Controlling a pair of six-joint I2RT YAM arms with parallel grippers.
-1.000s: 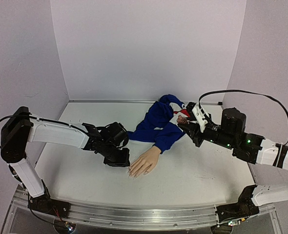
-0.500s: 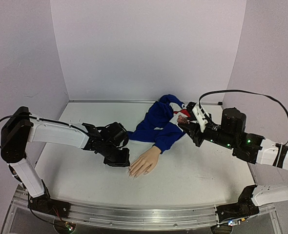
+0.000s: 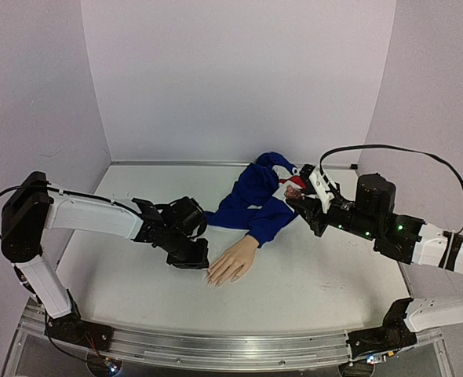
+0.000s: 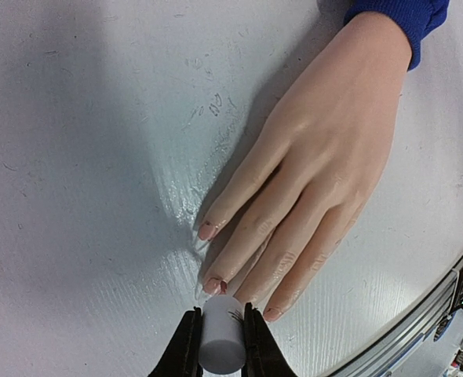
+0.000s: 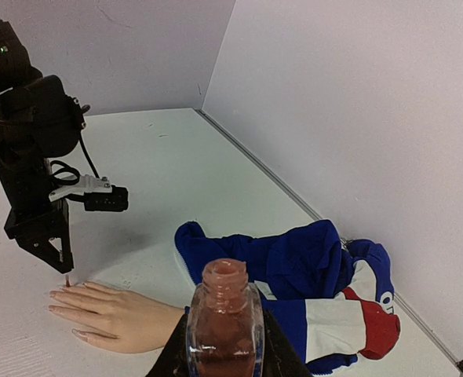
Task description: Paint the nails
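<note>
The hand [image 4: 318, 165] is smooth matt plastic. At its wrist the sleeve [image 4: 400, 20] is knit cloth. Under it the table [image 4: 82, 157] is scuffed and faintly glossy. At its fingertips the cap [image 4: 221, 336] is matt plastic.

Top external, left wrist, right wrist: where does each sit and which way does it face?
Top external: above and behind the bases, looking down at the table; both arms show.
Left wrist: on that wrist, looking down at the mannequin hand; left end effector shut on white cap.
Right wrist: on that wrist, facing across toward the left arm; right end effector shut on open polish bottle.
Shared: every view shows the mannequin hand.
</note>
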